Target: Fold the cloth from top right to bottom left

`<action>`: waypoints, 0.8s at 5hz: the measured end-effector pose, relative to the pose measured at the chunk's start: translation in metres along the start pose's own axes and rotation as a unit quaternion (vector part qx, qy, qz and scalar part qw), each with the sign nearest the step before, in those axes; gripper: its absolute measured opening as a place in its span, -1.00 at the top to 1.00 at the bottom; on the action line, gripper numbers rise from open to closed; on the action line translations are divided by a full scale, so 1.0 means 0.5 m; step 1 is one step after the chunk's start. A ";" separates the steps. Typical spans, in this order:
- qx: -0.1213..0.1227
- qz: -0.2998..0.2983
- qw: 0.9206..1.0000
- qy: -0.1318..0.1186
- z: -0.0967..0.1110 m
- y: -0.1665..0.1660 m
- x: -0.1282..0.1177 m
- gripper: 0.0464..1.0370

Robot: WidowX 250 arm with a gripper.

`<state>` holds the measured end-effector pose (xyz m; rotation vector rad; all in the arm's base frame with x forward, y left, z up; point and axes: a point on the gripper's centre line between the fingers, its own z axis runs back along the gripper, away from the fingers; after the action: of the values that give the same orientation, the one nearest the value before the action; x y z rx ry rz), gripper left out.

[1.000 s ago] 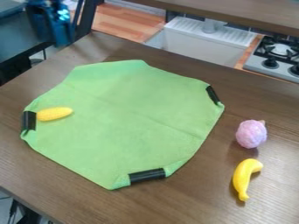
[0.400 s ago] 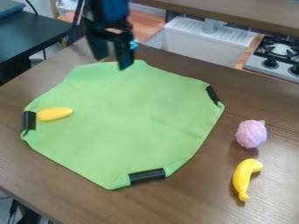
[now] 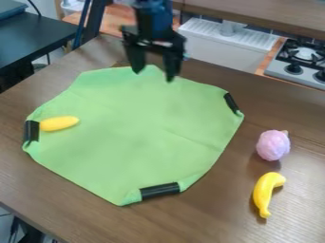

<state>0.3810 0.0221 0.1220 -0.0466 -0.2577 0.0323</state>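
At upper middle, the black gripper (image 3: 154,75) hangs open and empty by the far edge of the green cloth (image 3: 136,137), spread on the table (image 3: 209,204). Probably light and limp, it likely wants pinching near the upper-right black band (image 3: 231,102).

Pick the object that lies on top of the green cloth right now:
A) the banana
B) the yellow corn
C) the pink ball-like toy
B: the yellow corn lies on the cloth, next to the black clip at its left edge.
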 end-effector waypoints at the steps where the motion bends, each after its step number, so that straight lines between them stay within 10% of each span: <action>1: 0.021 0.050 0.998 -0.015 -0.041 -0.050 0.021 -0.93; 4: 0.045 0.108 0.991 -0.058 -0.131 -0.143 0.088 -0.93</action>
<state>0.4421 -0.0502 0.0734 0.0168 -0.3672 0.2615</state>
